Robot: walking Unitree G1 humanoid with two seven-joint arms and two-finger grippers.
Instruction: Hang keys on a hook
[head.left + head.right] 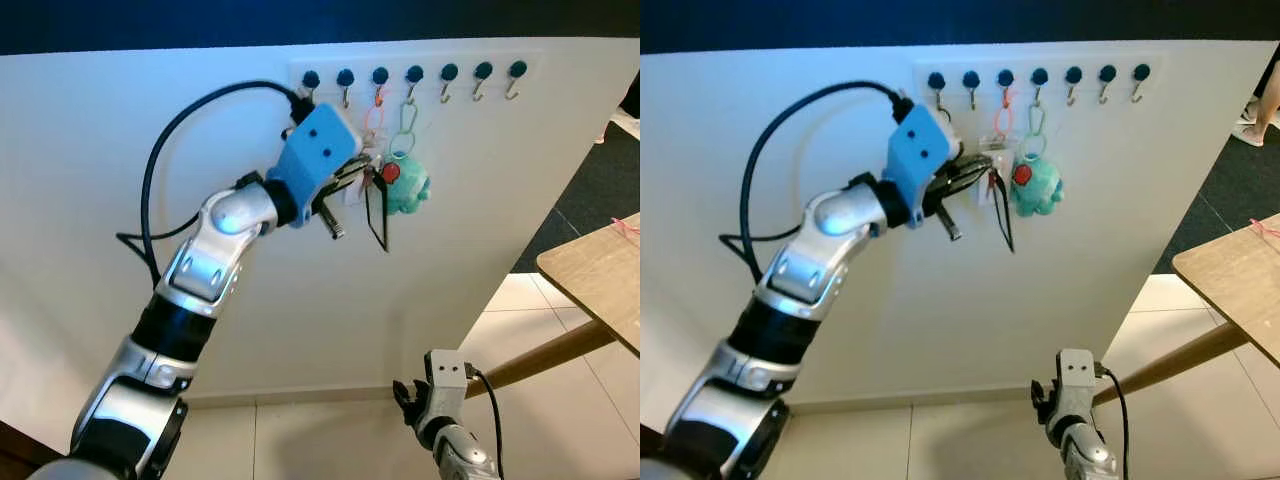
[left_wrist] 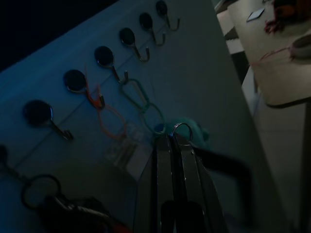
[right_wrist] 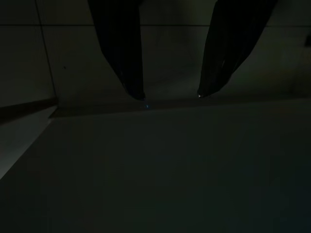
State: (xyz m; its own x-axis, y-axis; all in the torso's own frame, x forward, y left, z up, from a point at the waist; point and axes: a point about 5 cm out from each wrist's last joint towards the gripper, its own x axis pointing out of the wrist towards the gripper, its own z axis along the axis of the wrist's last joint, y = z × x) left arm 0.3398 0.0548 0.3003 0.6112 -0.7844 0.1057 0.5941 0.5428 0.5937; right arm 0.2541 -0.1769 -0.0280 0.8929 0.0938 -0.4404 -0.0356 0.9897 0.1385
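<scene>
Left gripper (image 2: 176,141): fingers pressed together, pinching a silver key ring (image 2: 181,130) at their tips, beside the teal plush keychain (image 1: 408,185).
Keys (image 1: 372,190): dangling below the hook rail (image 1: 414,73), long axis vertical.
Right gripper (image 3: 170,94): hanging idle, fingers apart.

A teal plush charm (image 1: 408,187) on a green carabiner (image 1: 405,120) hangs just beyond the raised pincer, beside an orange loop (image 1: 374,115). A wooden bench (image 1: 597,277) stands well apart, over pale floor tiles (image 1: 330,440)
</scene>
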